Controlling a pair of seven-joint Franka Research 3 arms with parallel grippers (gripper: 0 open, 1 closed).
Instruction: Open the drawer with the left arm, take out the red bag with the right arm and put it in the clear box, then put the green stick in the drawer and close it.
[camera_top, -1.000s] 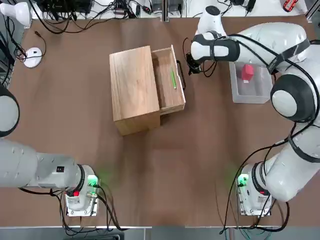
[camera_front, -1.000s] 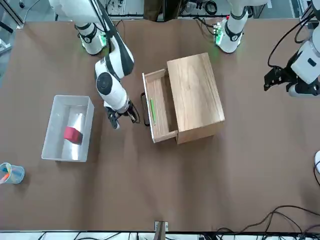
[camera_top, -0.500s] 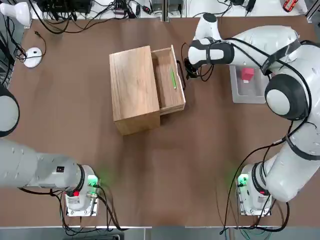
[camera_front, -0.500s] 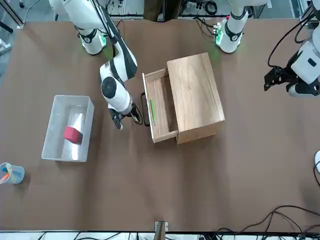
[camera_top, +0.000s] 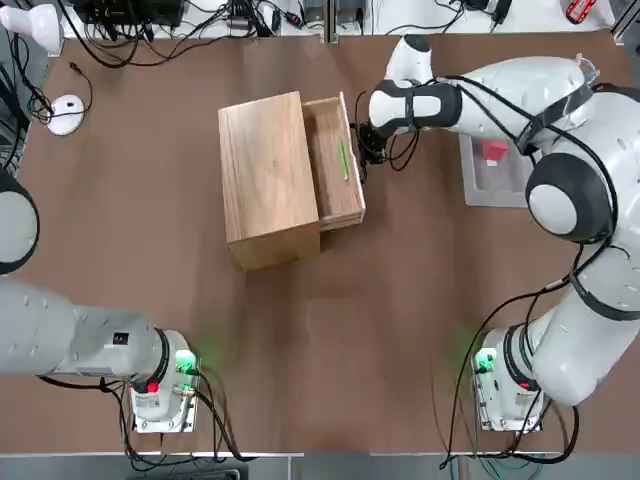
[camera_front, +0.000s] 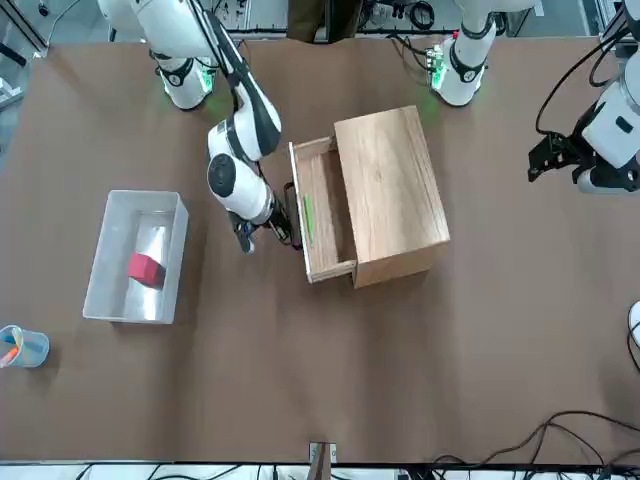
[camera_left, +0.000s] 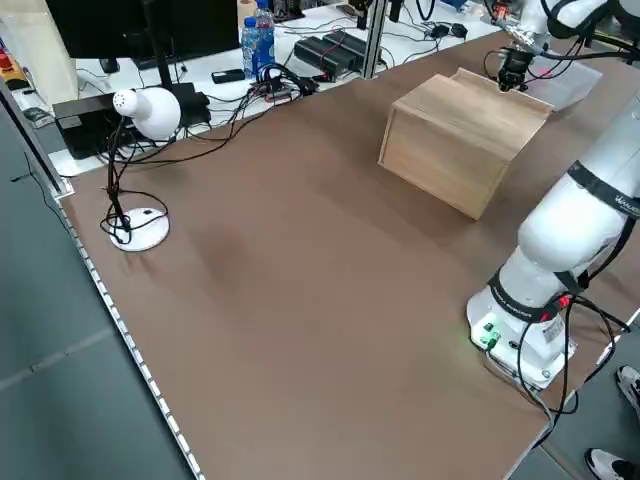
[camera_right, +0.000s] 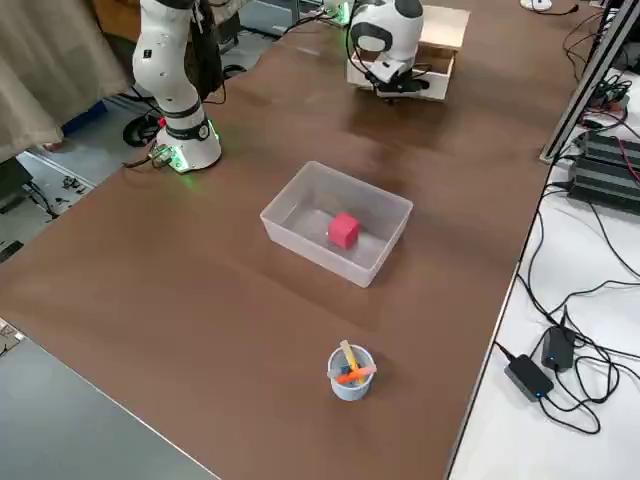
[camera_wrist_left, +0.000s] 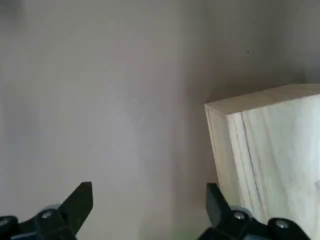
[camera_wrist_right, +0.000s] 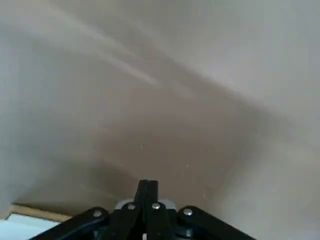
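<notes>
The light-wood drawer (camera_top: 338, 168) stands partly out of its cabinet (camera_top: 268, 180). Inside it lies the green stick (camera_top: 343, 160), also visible from the front (camera_front: 309, 218). My right gripper (camera_top: 368, 148) is shut, holds nothing, and sits against the drawer's front at the dark handle (camera_front: 288, 212). The right wrist view shows its fingertips (camera_wrist_right: 147, 187) pressed together. The red bag (camera_top: 494, 150) lies in the clear box (camera_top: 500, 195). My left gripper (camera_front: 548, 160) hangs open off to the robot's left of the cabinet, with the cabinet's corner (camera_wrist_left: 270, 150) ahead of it.
A small blue cup (camera_right: 349, 372) with orange sticks stands beyond the clear box (camera_right: 290, 235), near the table's edge. A white lamp (camera_left: 150, 110) sits at the far left corner. Cables run along the back edge.
The right gripper has moved left from beside the drawer up to its front. The drawer has slid a little way into the cabinet. The left arm has not moved.
</notes>
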